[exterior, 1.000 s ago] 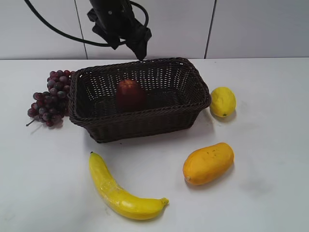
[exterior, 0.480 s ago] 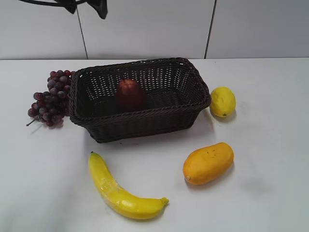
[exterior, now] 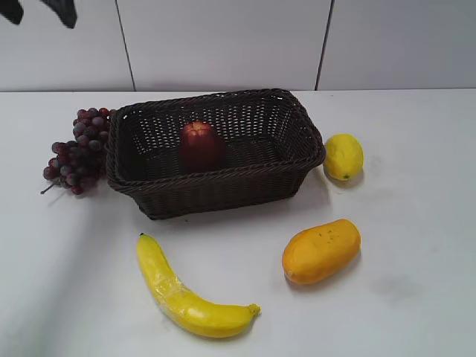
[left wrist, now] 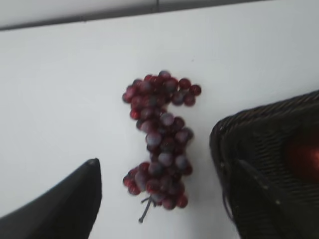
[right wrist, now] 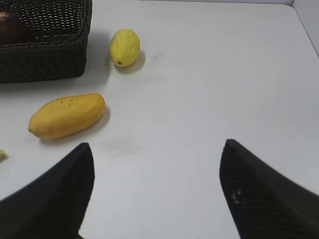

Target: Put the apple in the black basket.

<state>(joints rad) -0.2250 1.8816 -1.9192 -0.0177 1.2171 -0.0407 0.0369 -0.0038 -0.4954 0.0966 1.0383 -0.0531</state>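
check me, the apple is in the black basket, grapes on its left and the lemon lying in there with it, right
Not quite: the lemon lies outside the black basket, on the table by its right end, as the exterior view shows. The apple is inside and the grapes are on its left.

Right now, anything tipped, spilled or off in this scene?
Nothing stands out. The dark maroon apple sits inside the dark woven wicker basket, which stands level. The purple-red grapes, yellow lemon, orange mango and yellow banana lie intact around it.
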